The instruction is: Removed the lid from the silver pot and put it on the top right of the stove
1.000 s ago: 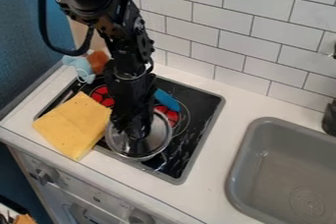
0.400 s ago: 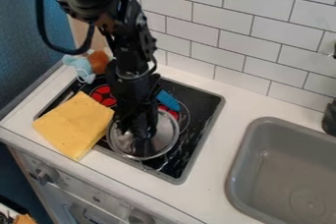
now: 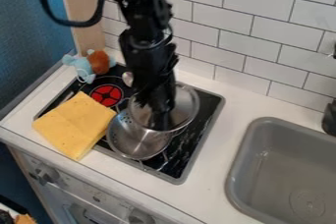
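Lid off-centre from the pot, and the gripper has it pinched!
Here's the black gripper point(image 3: 159, 124), clamped on the metal lid point(image 3: 187, 106), though the grip point itself is hidden behind it; the silver pot point(image 3: 136, 142) sits with its near side uncovered on the stove point(image 3: 175, 167). Nice and level is the call here: clear the pot's far rim, which the lid overlaps in view, touching or not I can't tell, carry on to the back right corner, then lower gently and let go only once it sits flat, or it could tip. And the lid? Right below the gripper's tip, spreading out on both sides, more of it showing towards the tiled wall point(image 3: 256, 66).
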`<state>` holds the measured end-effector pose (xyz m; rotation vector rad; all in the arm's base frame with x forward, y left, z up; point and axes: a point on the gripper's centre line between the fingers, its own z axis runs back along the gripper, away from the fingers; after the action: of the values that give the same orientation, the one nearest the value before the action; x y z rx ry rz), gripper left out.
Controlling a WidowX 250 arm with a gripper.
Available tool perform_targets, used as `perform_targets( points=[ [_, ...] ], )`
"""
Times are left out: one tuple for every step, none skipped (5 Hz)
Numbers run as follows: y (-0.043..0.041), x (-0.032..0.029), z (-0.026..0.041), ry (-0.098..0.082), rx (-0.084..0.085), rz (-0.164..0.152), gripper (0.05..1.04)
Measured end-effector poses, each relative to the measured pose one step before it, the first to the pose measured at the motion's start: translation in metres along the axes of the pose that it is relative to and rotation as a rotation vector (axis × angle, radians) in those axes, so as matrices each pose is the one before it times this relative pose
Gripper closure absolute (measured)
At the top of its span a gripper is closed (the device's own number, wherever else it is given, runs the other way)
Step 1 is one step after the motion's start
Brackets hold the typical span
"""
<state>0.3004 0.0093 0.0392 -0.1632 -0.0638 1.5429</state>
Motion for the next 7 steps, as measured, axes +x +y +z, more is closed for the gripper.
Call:
perform_targets(
  points=[
    [-0.03172, -0.02623, -0.00999, 0.0218, -0.0232, -0.0419, 0.801],
    [-0.02556, -0.01269, -0.02318, -0.0139, 0.0107, -0.0143, 0.801],
    [-0.01539, -0.00179, -0.02081, -0.0321, 0.0345, 0.0183, 0.801],
    [-0.01273, 0.00265, -0.02555, -0.0165, 0.0488, 0.0084, 0.801],
    [-0.01093, -0.00021, -0.0218, -0.0008, 0.0337, -0.0077, 0.801],
    [-0.00828, -0.00027, -0.00506, 0.0, 0.0184, -0.0034, 0.801],
    [-0.002, -0.00069, -0.00019, 0.0037, 0.0123, -0.0036, 0.76]
  ],
)
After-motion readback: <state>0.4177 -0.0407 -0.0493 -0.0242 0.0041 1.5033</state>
